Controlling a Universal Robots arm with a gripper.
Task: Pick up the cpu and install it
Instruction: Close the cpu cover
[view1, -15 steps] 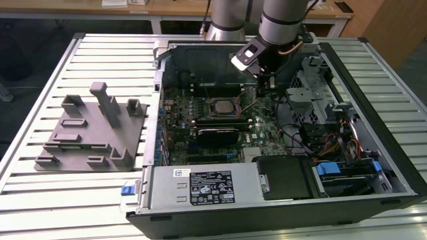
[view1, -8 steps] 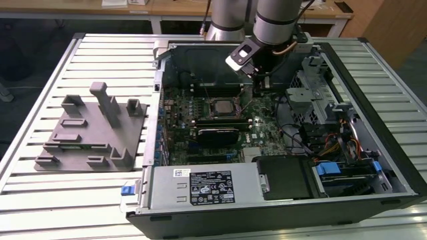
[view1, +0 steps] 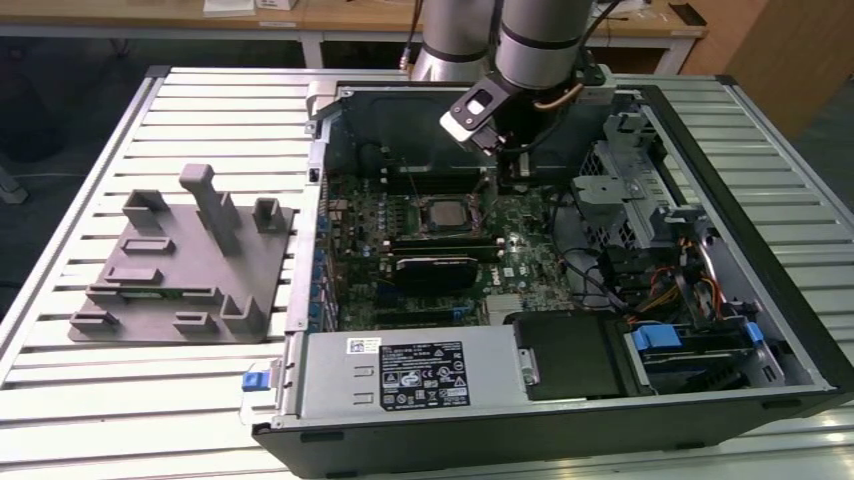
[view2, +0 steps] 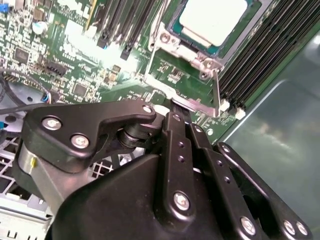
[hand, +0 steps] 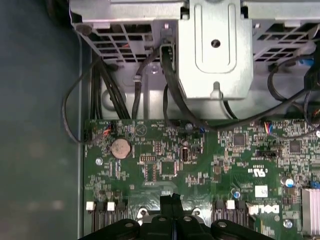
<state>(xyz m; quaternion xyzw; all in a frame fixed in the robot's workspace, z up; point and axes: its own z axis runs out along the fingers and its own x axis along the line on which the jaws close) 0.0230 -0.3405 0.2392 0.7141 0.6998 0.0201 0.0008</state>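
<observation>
Slatted table (view1: 80, 400), wooden desks (view1: 347, 15) behind; cpu (view2: 215, 17) in socket (view2: 167, 42); fingers (hand: 166, 205) clenched, empty.

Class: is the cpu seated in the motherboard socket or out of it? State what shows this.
In. The cpu lies flat within the socket's metal frame on the motherboard, its silver top facing up.

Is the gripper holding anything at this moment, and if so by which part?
Nothing is held. The gripper is shut with nothing in it. The cpu sits in its socket on the circuit board, apart from the gripper.
</observation>
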